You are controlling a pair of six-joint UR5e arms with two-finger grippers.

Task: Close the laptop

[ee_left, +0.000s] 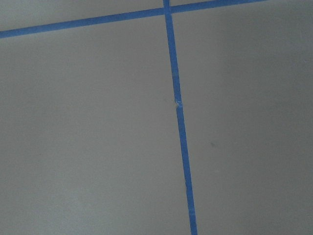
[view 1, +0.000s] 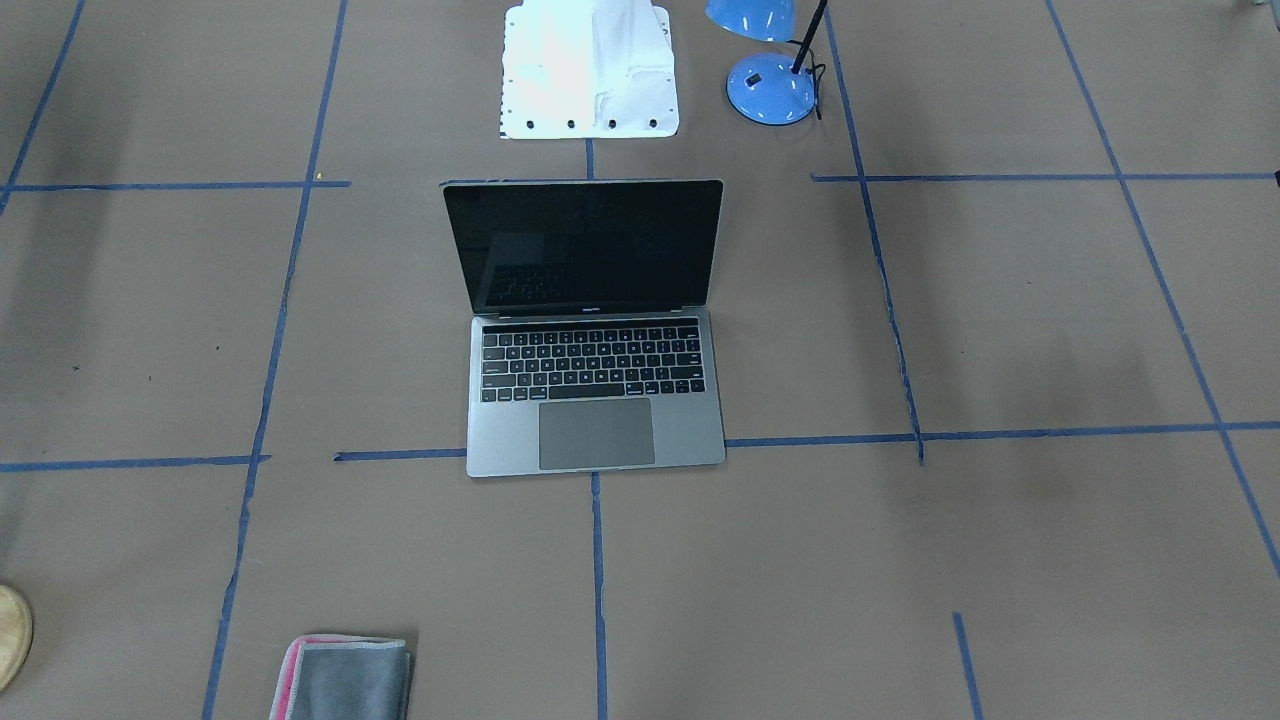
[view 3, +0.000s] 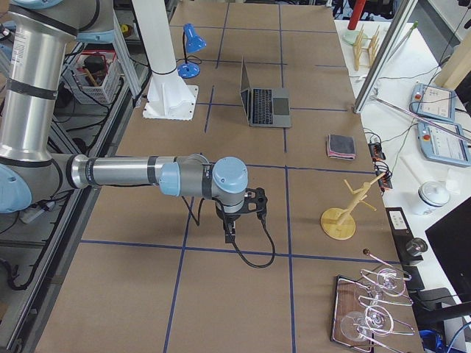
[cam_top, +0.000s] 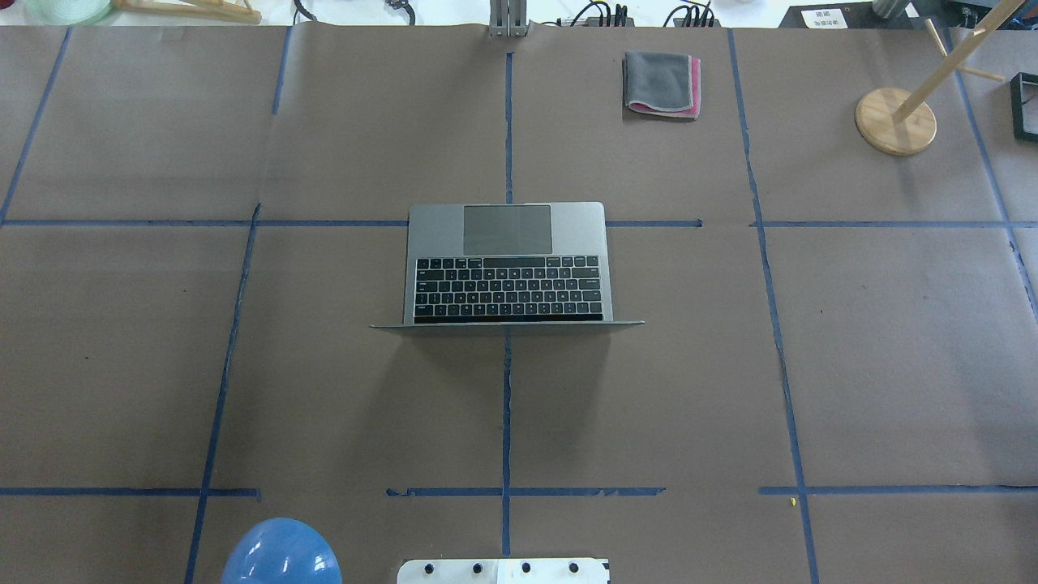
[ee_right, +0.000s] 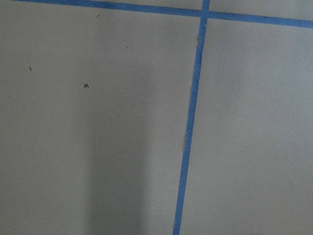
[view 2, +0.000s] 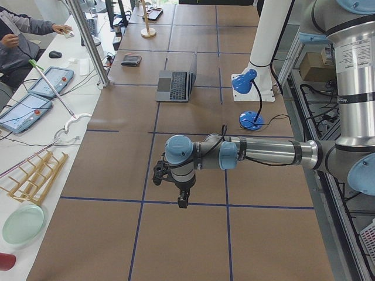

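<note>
Brown-paper worktop [cam_top: 892, 365], gridded in blue tape. The laptop [cam_top: 507, 264] sits dead centre, straddling the middle tape line, lid open. Its hinge edge faces the robot and its trackpad edge faces the operators' side, so the screen [view 1: 585, 245] looks away from the robot (in the front camera the lid leans back a little toward the base). Long axis = the hinge line, running across the worktop from the left side to the right.

Left fingers [view 2: 183, 201] hang over bare paper toward the robot's left end of the worktop, pointing down. Right fingers [view 3: 229, 235] mirror that at the right end. Both are well apart from the laptop and outside the overhead and front views. Can't tell whether either pair is apart or together: only the side cameras catch them, and both wrist cams show just paper and tape. The laptop lies inboard of each arm, roughly midway, so I can't call one nearer.

My read: nothing started. Closing needs contact on the back of the lid near its top edge, pushing away from the robot and down onto the keyboard.

Text: a small wordmark under the screen and the key legends, all too small to read. No logo in view.

Also about: blue lamp [view 1: 770, 85] beside the white base [view 1: 590, 70], folded grey-pink cloth [cam_top: 661, 83], wooden stand [cam_top: 894, 120].
</note>
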